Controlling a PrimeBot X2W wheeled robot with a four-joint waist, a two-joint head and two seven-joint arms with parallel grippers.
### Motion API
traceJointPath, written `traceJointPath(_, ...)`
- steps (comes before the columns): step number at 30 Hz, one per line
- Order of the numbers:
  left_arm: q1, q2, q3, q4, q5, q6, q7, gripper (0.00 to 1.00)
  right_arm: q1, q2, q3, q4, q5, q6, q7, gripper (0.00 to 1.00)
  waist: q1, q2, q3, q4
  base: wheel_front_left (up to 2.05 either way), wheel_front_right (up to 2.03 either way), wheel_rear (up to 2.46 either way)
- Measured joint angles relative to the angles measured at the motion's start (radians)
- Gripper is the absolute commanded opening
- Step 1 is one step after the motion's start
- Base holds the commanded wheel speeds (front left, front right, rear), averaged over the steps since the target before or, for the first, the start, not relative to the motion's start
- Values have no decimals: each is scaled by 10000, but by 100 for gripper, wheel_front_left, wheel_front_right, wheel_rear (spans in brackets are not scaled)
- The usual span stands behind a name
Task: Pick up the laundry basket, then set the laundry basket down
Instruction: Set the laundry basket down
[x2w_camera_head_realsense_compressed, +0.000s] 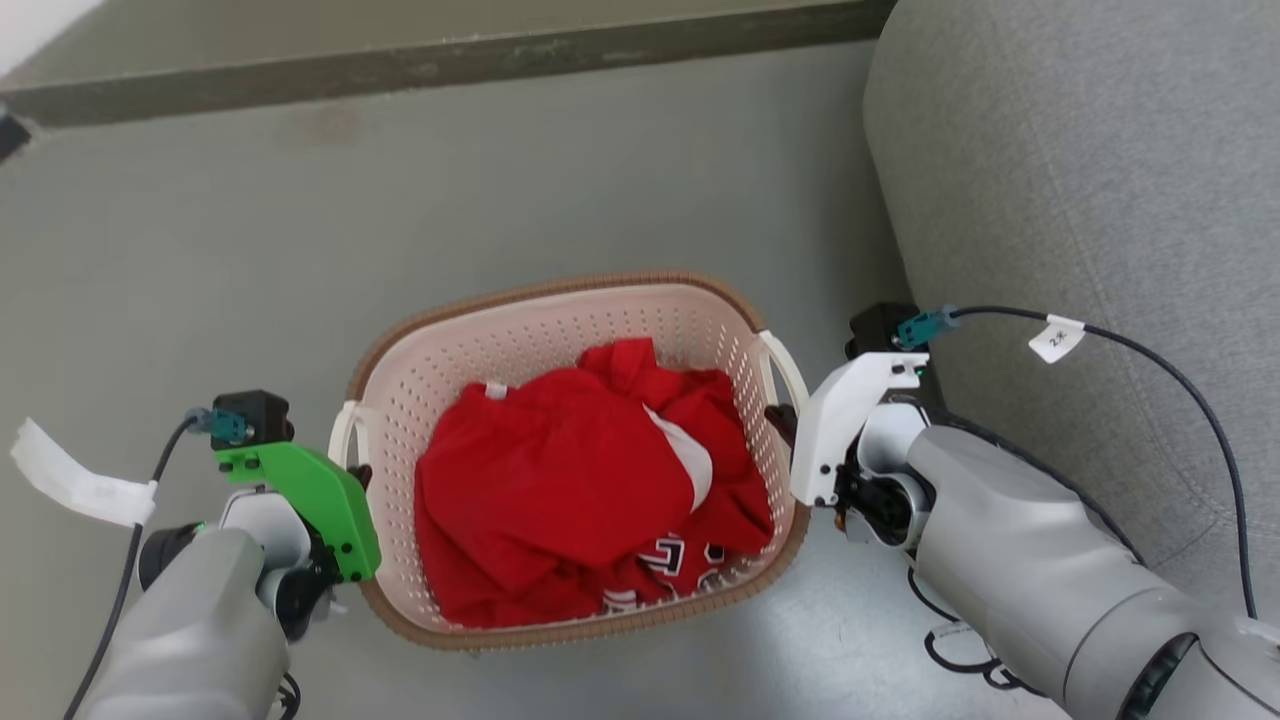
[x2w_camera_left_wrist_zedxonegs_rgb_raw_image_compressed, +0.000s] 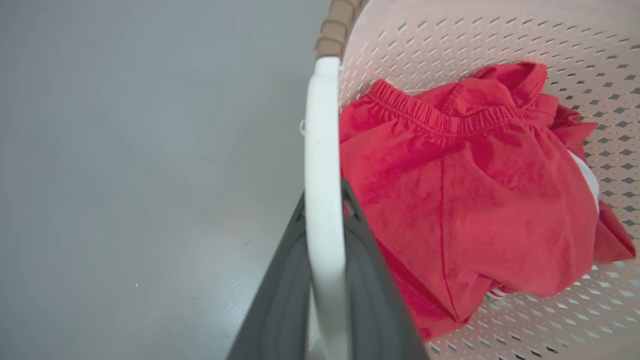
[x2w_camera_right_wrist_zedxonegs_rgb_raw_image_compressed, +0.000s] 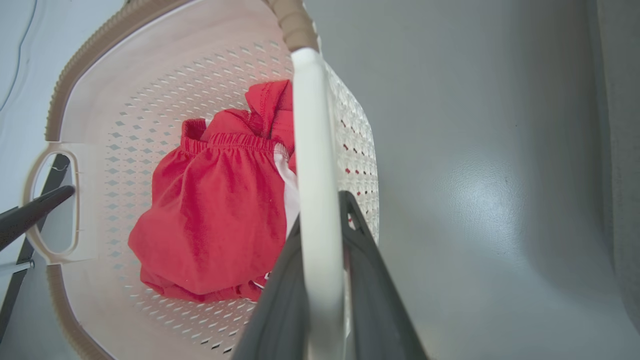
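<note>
The laundry basket (x2w_camera_head_realsense_compressed: 560, 292), cream with perforated walls and a brown rim, is on the grey floor between my arms, and I cannot tell whether it rests there or hangs just above. My left gripper (x2w_camera_head_realsense_compressed: 352, 478), under a green mount, is shut on the basket's left white handle (x2w_camera_left_wrist_zedxonegs_rgb_raw_image_compressed: 324, 150), which runs between its dark fingers (x2w_camera_left_wrist_zedxonegs_rgb_raw_image_compressed: 280, 300). On the other side my right gripper (x2w_camera_head_realsense_compressed: 782, 418), under a white mount, is shut on the right handle (x2w_camera_right_wrist_zedxonegs_rgb_raw_image_compressed: 312, 150). In the right wrist view the left gripper's finger (x2w_camera_right_wrist_zedxonegs_rgb_raw_image_compressed: 35, 210) pokes through the far handle.
Red clothes (x2w_camera_head_realsense_compressed: 560, 480) with white trim lie crumpled inside the basket. A grey sofa (x2w_camera_head_realsense_compressed: 1080, 200) stands close on the right, just behind my right arm. A dark ledge (x2w_camera_head_realsense_compressed: 450, 60) runs along the far edge of the floor. A black cable (x2w_camera_head_realsense_compressed: 1180, 380) loops over the sofa.
</note>
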Motion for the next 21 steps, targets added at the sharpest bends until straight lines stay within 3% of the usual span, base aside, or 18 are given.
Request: traceJointPath(21,-872,94,12,-86,217,-2,-890,0,-895,-44,159,-12,-174,0,-748,0,0,0,1599,209,0,0,0)
